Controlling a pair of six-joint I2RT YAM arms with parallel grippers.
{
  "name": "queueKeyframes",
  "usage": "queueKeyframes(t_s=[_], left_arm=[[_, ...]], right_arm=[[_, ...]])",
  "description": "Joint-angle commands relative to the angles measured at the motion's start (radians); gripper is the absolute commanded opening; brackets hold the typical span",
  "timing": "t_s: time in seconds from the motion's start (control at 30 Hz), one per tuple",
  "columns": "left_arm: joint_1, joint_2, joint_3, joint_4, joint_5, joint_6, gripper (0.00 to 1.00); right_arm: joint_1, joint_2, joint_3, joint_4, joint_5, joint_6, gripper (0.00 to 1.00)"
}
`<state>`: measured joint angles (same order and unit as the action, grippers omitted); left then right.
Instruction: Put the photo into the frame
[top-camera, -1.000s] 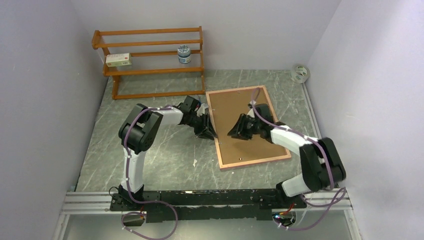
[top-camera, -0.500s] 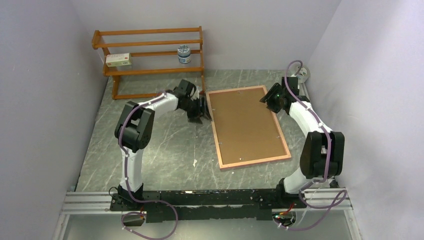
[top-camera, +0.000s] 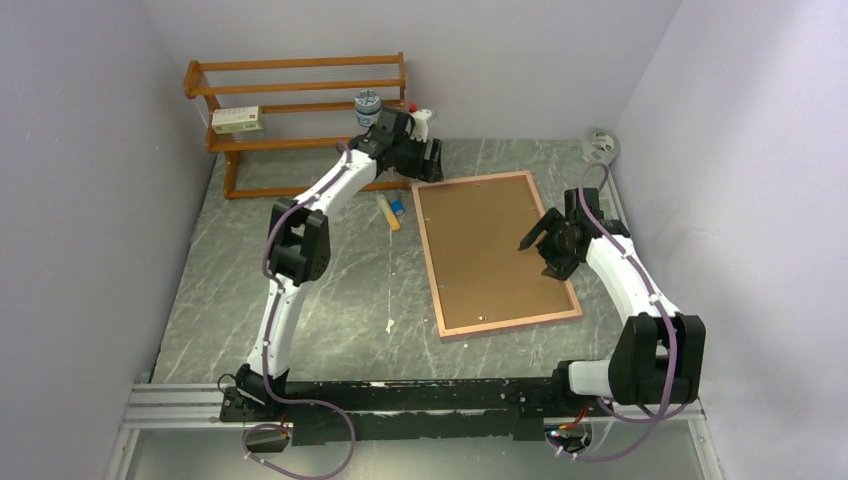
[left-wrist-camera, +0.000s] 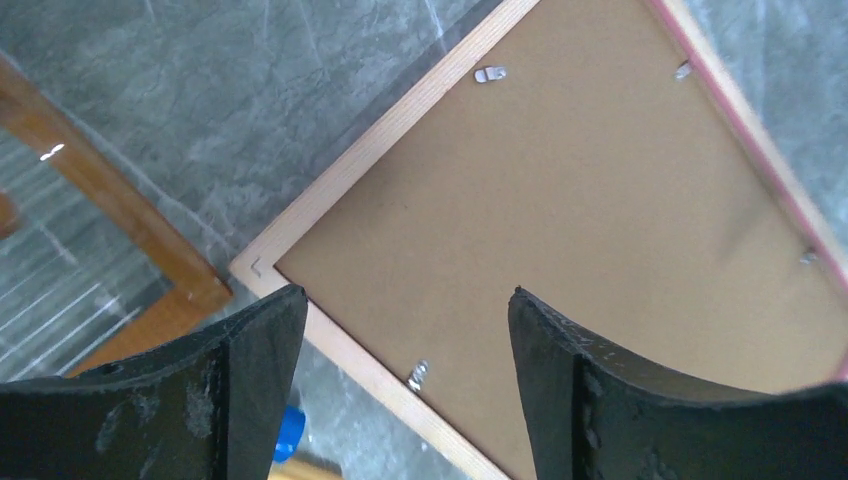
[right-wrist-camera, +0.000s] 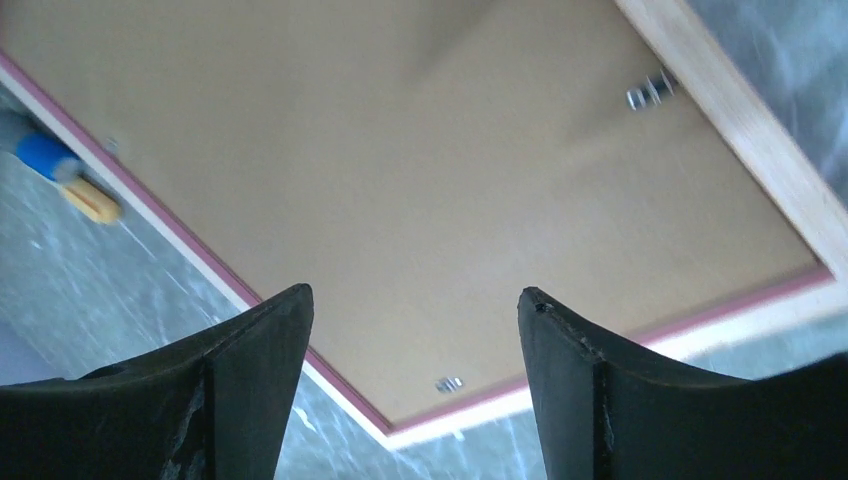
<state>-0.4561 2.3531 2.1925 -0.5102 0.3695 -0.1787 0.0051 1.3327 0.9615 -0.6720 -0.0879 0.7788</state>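
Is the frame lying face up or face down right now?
Face down: the frame lies flat on the table, brown backing board up, small metal tabs along its wooden rim.

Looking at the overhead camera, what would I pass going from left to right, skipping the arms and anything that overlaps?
white box → small jar → frame → white roll

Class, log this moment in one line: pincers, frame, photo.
left pincer open, over frame corner | right pincer open, over backing | frame lying back-up | photo not in view
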Motion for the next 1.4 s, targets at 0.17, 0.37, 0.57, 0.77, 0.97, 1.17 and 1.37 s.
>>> queueKeyframes(t_s=[0.17,0.37,0.57,0.77,0.97,1.17,1.37], left_arm=[[-0.045,0.182,0.165,0.157,-0.134,0.207,0.89],[-0.075,0.233,0.196,0.238,-0.189,0.304,0.94],[-0.129,0.250,0.134,0.334,-0.313,0.448,0.95],[-0.139,0.261,0.102,0.337,-0.259,0.418,0.95],[-0.137,0.271,0.096,0.284,-0.172,0.354,0.95],[-0.138,0.317,0.174,0.154,-0.094,0.309,0.95],[-0.136,0.286,0.117,0.073,-0.009,0.258,0.95]], right_arm=[[-0.027,-0.061,-0.057,-0.277,-0.056,-0.050,0.81],[-0.027,-0.056,-0.136,-0.316,-0.096,-0.047,0.82],[-0.028,-0.016,-0.149,-0.321,-0.129,-0.082,0.82],[-0.028,-0.005,-0.126,-0.355,-0.115,-0.099,0.82],[-0.028,-0.023,-0.137,-0.367,-0.113,-0.106,0.82],[-0.029,-0.025,-0.158,-0.347,-0.119,-0.115,0.83],[-0.046,-0.015,-0.188,-0.301,-0.133,-0.136,0.83]])
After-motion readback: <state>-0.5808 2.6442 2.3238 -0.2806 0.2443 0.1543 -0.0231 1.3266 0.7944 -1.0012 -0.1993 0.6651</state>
